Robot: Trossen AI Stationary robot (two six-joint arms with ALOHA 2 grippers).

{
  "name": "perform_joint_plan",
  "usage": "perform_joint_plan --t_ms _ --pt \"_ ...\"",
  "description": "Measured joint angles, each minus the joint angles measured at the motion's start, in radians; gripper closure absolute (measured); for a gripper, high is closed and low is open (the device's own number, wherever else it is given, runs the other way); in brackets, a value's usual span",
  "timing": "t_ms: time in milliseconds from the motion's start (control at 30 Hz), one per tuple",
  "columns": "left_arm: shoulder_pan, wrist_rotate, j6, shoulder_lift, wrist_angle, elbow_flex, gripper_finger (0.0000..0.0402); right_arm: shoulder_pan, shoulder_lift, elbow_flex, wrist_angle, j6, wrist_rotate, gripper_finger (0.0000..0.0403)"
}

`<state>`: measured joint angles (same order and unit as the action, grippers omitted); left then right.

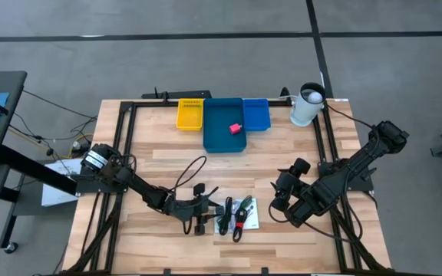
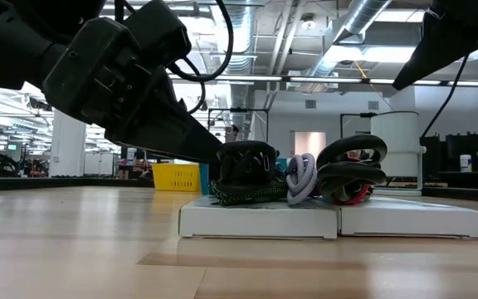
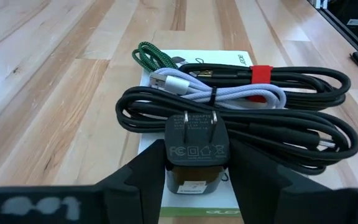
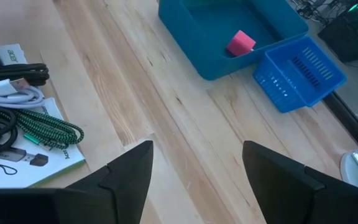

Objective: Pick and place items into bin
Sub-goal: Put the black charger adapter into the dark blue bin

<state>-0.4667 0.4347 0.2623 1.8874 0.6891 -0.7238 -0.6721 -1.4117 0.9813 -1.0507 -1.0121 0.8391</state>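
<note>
A black wall charger (image 3: 194,152) with two prongs lies on white printed cards (image 3: 194,208) near the table's front edge. Beside it lie coiled black cables (image 3: 278,127), a white-grey cable (image 3: 229,93) and a green braided cable (image 3: 151,59). My left gripper (image 3: 196,177) is closed on the charger. My right gripper (image 4: 194,168) hangs open over bare wood to the right of the cards, holding nothing. The teal bin (image 1: 219,138) at the far middle holds a pink-red block (image 1: 235,128). My left gripper pinches the charger's body by its two side faces (image 3: 169,168) between its two fingers. The fingers come slanting down from the table's left side. The charger rests on the white cards, prongs (image 3: 197,119) pointing away from the gripper toward the cables.
A yellow basket (image 1: 190,113) and a blue basket (image 1: 255,113) flank the teal bin. A white cylinder (image 1: 307,105) stands at the far right corner. A black cable (image 1: 192,170) loops over the table behind my left arm. Bare wood lies between the cards and the bin.
</note>
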Motion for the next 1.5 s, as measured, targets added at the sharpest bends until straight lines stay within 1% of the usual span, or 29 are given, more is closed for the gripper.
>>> perform_joint_plan --t_ms 333,500,800,1000,1133,1233,1367,1500 --pt "0.001 0.006 -0.016 -0.002 -0.001 0.000 0.0259 0.015 0.000 0.000 0.001 0.001 0.000 0.0159" --pt "0.002 0.034 -0.043 -0.052 -0.052 0.000 0.0259 0.015 0.000 0.000 0.001 0.001 0.000 0.0159" --pt "0.015 0.137 -0.116 -0.203 -0.235 0.000 0.0259 0.015 0.000 0.000 0.001 0.001 0.004 0.0159" --pt "0.055 0.272 -0.204 -0.306 -0.303 0.000 0.0259 0.024 0.000 0.000 0.001 0.041 0.007 0.0159" --pt "0.119 0.352 -0.297 -0.364 -0.310 0.000 0.0259 0.041 0.000 0.000 0.001 0.056 0.011 0.0159" --pt "0.195 0.346 -0.371 -0.398 -0.301 0.000 0.0259 0.052 0.000 0.000 0.002 0.071 0.013 0.0159" --pt "0.338 0.264 -0.444 -0.429 -0.277 0.000 0.0259 0.052 0.000 0.000 0.013 0.071 0.058 0.0159" --pt "0.502 0.148 -0.436 -0.431 -0.233 0.000 0.0259 0.051 0.000 -0.004 0.068 0.071 0.137 0.0159"
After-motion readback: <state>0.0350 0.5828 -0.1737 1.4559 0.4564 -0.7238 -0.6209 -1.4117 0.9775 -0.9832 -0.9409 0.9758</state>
